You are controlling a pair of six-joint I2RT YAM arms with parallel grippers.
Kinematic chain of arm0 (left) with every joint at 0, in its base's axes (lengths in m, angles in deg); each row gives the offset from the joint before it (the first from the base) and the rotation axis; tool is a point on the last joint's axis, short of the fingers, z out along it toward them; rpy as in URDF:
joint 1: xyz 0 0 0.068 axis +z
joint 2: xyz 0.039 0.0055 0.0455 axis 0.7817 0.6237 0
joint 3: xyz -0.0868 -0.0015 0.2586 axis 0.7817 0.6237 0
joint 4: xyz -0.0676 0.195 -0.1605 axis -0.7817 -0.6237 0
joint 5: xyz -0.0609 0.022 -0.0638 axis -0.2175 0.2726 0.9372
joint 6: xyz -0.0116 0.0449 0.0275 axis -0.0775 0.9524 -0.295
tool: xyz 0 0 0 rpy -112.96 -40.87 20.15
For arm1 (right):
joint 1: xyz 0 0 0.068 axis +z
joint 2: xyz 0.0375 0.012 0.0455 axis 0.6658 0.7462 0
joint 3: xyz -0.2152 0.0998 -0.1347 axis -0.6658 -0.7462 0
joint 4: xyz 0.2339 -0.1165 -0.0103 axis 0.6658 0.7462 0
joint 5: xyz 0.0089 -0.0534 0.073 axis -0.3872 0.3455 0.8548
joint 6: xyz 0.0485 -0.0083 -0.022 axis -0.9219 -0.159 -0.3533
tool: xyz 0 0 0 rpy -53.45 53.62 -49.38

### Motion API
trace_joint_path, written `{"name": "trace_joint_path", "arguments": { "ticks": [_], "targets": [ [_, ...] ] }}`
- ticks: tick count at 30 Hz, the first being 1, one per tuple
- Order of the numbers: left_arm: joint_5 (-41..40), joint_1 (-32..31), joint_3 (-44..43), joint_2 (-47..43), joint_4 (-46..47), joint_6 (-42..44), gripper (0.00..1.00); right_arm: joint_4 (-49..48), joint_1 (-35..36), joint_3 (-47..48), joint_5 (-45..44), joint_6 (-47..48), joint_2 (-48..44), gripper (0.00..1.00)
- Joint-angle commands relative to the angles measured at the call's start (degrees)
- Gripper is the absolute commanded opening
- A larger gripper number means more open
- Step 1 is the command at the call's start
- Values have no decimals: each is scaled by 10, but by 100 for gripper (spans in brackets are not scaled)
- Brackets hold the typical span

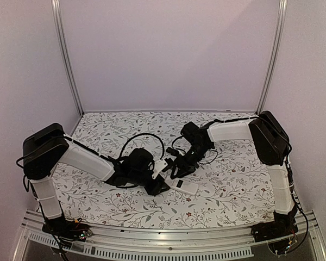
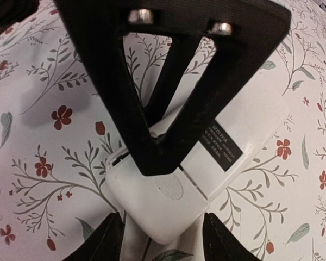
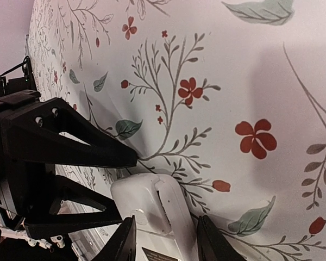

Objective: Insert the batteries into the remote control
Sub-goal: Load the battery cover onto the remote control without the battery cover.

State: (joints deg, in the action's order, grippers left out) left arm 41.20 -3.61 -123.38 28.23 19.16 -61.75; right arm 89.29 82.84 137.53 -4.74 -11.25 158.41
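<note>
At the near edge of the counter [image 1: 233, 187], the two arms are bolted, the left arm [image 1: 87, 159] reaching in from one side and the right arm [image 1: 233, 130] from the other, so that they meet over the middle of the flowered surface.

There the remote control [image 2: 244, 125] is laid flat on the counter, white back upward. A small dark label [image 2: 223, 144] is seen on it, its print too small to be read, and a ribbed thumb mark [image 2: 171, 187] is set near one end.

That rounded end is straddled by the left gripper [image 2: 163, 223], one of its fingers [image 2: 100, 242] on each side. Whether they press on the plastic or stand just clear of it cannot be told from these views.

The right gripper is held part open at the remote control, one finger being over the white back and the other beyond one long edge. From the left wrist, a black triangular finger of this gripper is seen lying across the white back.

Beyond the grippers, bare patterned counter is followed by a plain pale back wall [image 1: 168, 54], framed by two metal posts [image 1: 65, 54].
</note>
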Motion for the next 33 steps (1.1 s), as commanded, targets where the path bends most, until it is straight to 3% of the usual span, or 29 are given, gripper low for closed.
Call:
{"name": "trace_joint_path", "arguments": {
  "ticks": [1,8,13,20,33],
  "targets": [
    [-9,6,20,-27,-16,-14,55,15,2,8,-28,12,19,37],
    [1,17,25,-34,0,-24,52,17,2,8,-34,12,19,33],
    [5,19,12,-20,-1,-16,48,15,1,11,-13,13,15,39],
    [13,19,4,-16,6,-14,42,11,1,14,14,12,14,39],
    [11,19,-15,11,-6,-8,39,9,1,15,17,11,16,34]
  ]
}}
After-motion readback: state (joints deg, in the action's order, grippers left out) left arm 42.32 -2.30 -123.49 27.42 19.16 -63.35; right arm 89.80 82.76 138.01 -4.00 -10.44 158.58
